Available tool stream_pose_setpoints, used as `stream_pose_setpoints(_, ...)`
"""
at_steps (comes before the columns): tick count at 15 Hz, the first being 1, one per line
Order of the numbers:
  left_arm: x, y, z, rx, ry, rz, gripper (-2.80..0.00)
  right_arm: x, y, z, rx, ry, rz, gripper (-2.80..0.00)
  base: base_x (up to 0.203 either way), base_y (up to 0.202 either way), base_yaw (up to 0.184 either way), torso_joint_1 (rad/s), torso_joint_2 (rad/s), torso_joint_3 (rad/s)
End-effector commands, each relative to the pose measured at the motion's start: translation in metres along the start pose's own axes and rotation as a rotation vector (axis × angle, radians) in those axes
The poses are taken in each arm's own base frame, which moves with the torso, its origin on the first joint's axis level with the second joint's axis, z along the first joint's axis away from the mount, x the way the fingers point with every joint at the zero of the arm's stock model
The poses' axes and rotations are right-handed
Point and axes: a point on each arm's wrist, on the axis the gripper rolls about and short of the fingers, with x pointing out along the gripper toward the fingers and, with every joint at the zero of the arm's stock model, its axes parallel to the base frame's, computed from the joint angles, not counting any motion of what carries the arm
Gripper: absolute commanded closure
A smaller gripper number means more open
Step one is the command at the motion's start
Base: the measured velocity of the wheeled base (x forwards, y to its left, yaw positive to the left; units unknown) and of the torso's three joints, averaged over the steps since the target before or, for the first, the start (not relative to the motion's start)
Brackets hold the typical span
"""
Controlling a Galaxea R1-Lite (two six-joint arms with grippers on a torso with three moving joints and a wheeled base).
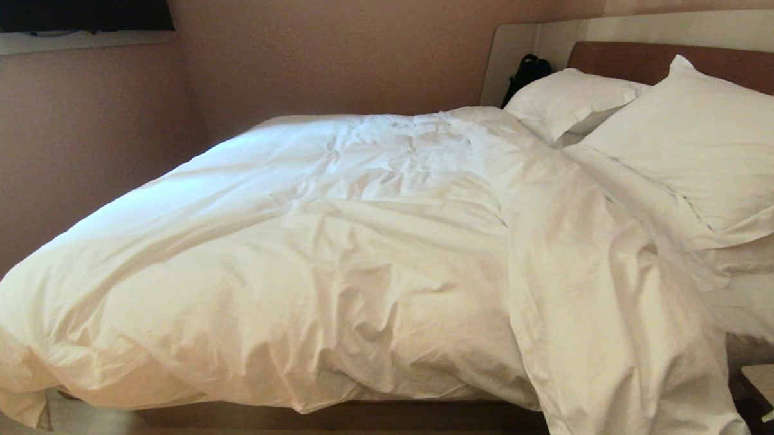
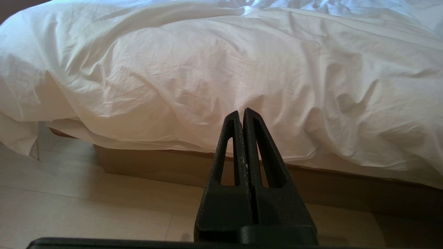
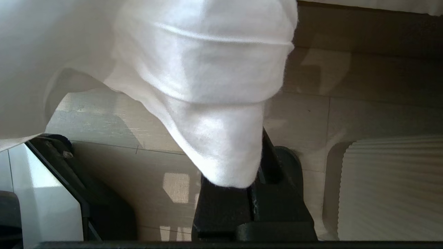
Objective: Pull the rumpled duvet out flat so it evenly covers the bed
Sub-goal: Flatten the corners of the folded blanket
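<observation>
Hanging low by bed, L tool shut empty; R tool pinching duvet corner

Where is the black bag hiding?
In the head view, the small black bag sits at the upper right of centre, against the pale wall panel beside the brown wooden headboard, just behind the farther white rectangular pillow.

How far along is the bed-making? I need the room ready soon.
Partly done: the duvet already covers most of the bed, though wrinkled. In hand: the right gripper is shut on a duvet corner hanging over the floor; the left gripper is shut and empty by the bed's side. Left: the strip near the pillows trails off the edge and needs pulling flat.
</observation>
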Motion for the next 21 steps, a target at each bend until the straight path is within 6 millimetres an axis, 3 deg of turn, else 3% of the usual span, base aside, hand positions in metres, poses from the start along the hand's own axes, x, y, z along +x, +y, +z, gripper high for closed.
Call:
stream_pose_setpoints(1, 0.0, 0.0, 0.0, -0.001, 0.0, 0.001, 0.0, 0.0, -0.001, 0.0, -0.009, -0.008, -0.003, 0.0, 0.0, 0.0, 0.0, 0.0, 0.0, 0.0)
stream_pose_setpoints(6, 0.0, 0.0, 0.0, -0.001, 0.0, 0.001, 0.0, 0.0, -0.002, 0.001, -0.01, -0.01, -0.006, 0.0, 0.0, 0.0, 0.0, 0.0, 0.0, 0.0)
stream_pose_setpoints(7, 0.0, 0.0, 0.0, -0.001, 0.0, 0.001, 0.0, 0.0, -0.002, 0.001, -0.013, -0.011, -0.006, -2.8, 0.0, 0.0, 0.0, 0.0, 0.0, 0.0)
stream_pose_setpoints(14, 0.0, 0.0, 0.0, -0.001, 0.0, 0.001, 0.0, -0.006, -0.003, 0.004, -0.015, -0.02, -0.027, -2.8, 0.0, 0.0, 0.0, 0.0, 0.0, 0.0)
stream_pose_setpoints(21, 0.0, 0.0, 0.0, -0.001, 0.0, 0.001, 0.0, -0.025, -0.009, 0.032, -0.096, -0.108, -0.112, -2.8, 0.0, 0.0, 0.0, 0.0, 0.0, 0.0)
